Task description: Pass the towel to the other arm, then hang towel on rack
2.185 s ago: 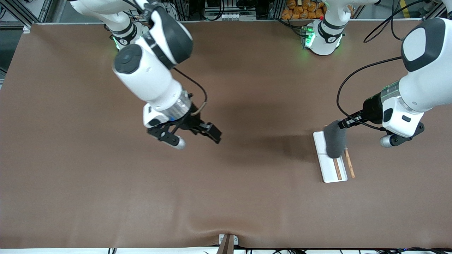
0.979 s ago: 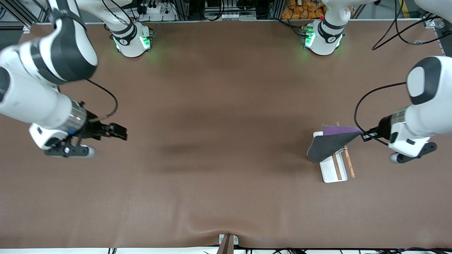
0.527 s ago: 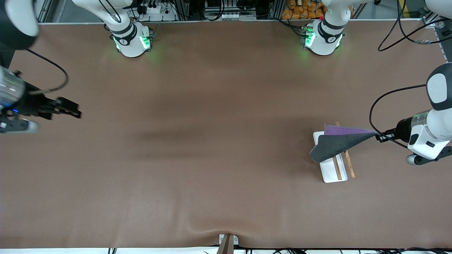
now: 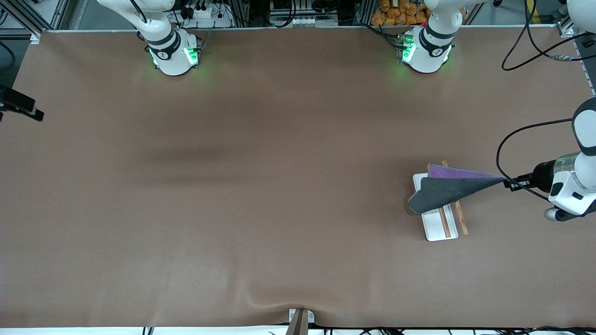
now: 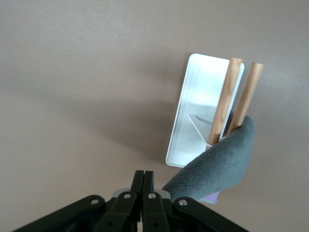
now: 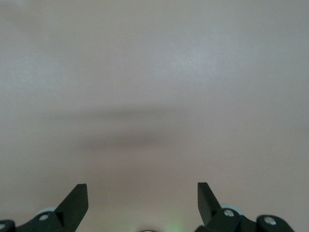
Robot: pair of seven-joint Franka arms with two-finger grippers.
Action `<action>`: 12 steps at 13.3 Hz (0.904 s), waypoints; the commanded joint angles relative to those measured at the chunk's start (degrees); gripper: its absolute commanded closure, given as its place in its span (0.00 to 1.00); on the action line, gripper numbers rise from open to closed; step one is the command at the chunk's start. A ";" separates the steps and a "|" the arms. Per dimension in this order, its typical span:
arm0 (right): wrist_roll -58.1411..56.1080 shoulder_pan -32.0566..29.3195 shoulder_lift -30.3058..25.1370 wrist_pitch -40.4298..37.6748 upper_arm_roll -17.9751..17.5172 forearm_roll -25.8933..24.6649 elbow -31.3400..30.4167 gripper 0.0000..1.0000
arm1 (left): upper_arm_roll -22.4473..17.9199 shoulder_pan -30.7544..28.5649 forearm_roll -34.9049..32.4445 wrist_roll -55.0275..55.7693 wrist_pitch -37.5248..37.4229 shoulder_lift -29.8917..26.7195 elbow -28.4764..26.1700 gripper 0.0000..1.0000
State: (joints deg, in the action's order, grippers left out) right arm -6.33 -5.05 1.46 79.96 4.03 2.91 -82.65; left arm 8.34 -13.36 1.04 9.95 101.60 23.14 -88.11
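Observation:
The towel [image 4: 442, 191], dark grey with a purple underside, lies draped over the rack's two wooden rods [image 4: 461, 218], above the rack's white base [image 4: 434, 229]. My left gripper [image 4: 510, 183] is shut on one towel corner and holds it stretched out toward the left arm's end of the table. In the left wrist view the gripper [image 5: 143, 177] has its jaws pressed together, with the towel [image 5: 217, 164] hanging over the rods [image 5: 226, 96] and base [image 5: 190, 106]. My right gripper [image 4: 21, 108] is at the table's right-arm edge, open and empty [image 6: 142, 198].
The brown table mat [image 4: 279, 186] is bare apart from the rack. A cable [image 4: 500, 149] loops from the left wrist above the towel corner. A small bracket [image 4: 300, 318] sits at the table edge nearest the front camera.
The right arm has swung away to the right arm's end of the table, nearly out of the front view. The left gripper has drawn the towel corner farther toward the left arm's end.

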 commanded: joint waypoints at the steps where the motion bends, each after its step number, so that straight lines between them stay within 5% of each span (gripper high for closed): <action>1: 2.27 1.44 -1.98 -0.86 0.63 -0.80 -2.17 0.00 | 0.54 -1.75 -0.87 -2.30 0.79 0.76 0.13 1.00; 6: 8.26 -0.75 -4.26 0.19 -5.00 -0.71 -5.50 0.00 | 0.54 -3.25 -0.69 -3.01 0.79 1.65 0.13 0.97; 8: 8.26 -0.32 -3.83 0.28 -4.91 -0.71 -5.68 0.00 | 0.54 -3.69 -0.60 -3.01 0.70 1.47 0.13 0.54; 9: 8.26 -0.31 -3.74 0.37 -5.00 -0.71 -5.68 0.00 | 0.54 -3.78 -0.51 -3.18 0.44 1.21 0.13 0.07; 12: 8.26 -0.23 -3.57 0.89 -5.00 -0.71 -5.68 0.00 | 0.71 -3.60 -0.51 -5.20 -0.18 -1.33 0.22 0.00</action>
State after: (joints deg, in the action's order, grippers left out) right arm 1.19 -4.49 -0.44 79.76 -0.08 2.91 -86.52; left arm 8.41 -16.43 1.04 6.24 102.02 24.59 -87.53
